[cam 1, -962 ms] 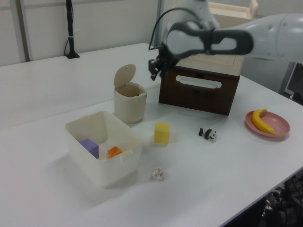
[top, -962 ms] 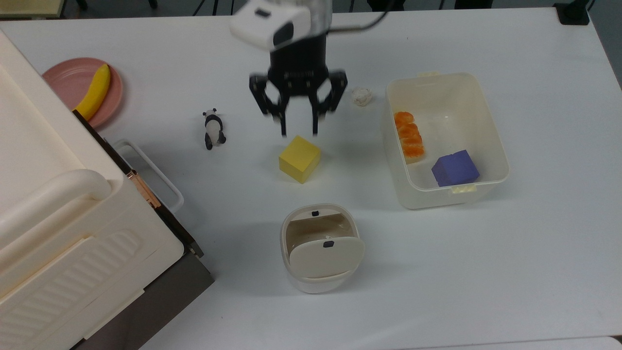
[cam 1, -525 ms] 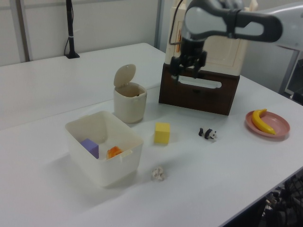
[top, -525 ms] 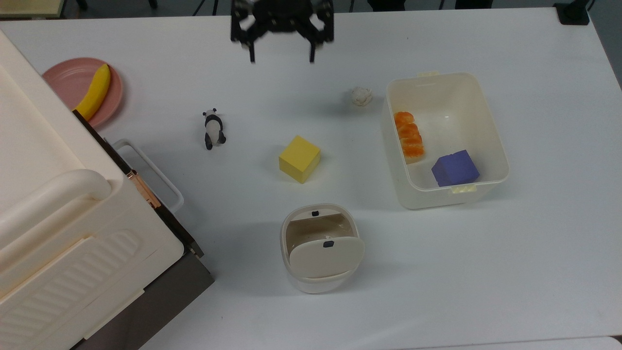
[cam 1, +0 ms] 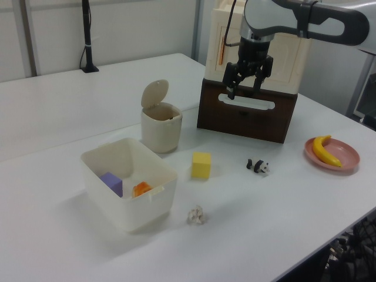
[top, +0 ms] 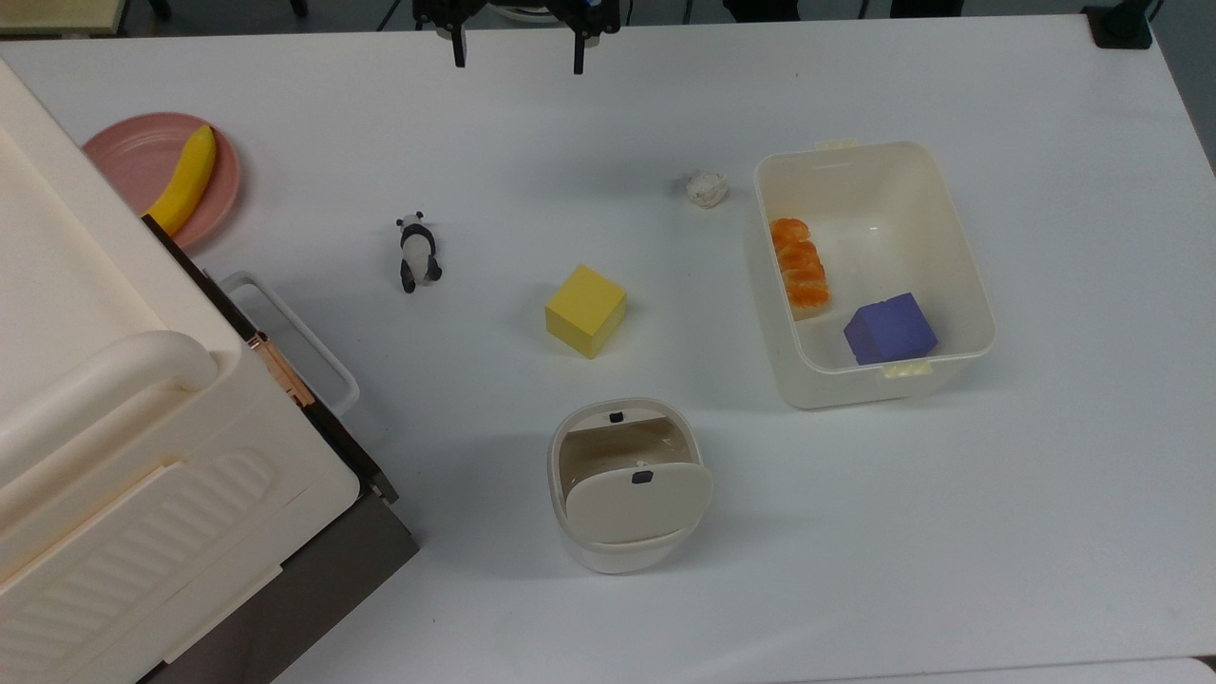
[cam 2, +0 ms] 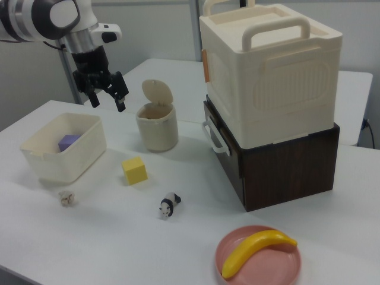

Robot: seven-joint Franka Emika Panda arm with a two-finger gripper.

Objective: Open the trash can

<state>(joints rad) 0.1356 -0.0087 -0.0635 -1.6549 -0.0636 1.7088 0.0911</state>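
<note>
While trash can (top: 627,484) gapes | yellow cube (top: 585,311), tub (top: 959,266) nearby

Bench (top: 950,532) top is smooth matt white; trash can (top: 622,532) and tub (top: 969,285) look like slightly glossy cream plastic, the cabinet (cam 2: 291,160) dark wood.

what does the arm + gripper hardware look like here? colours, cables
The gripper is black, with an open linkage frame and two thin dark fingers. The arm has glossy white rounded shells with dark grey joint sections. A thin dark cable runs down near the wrist.
</note>
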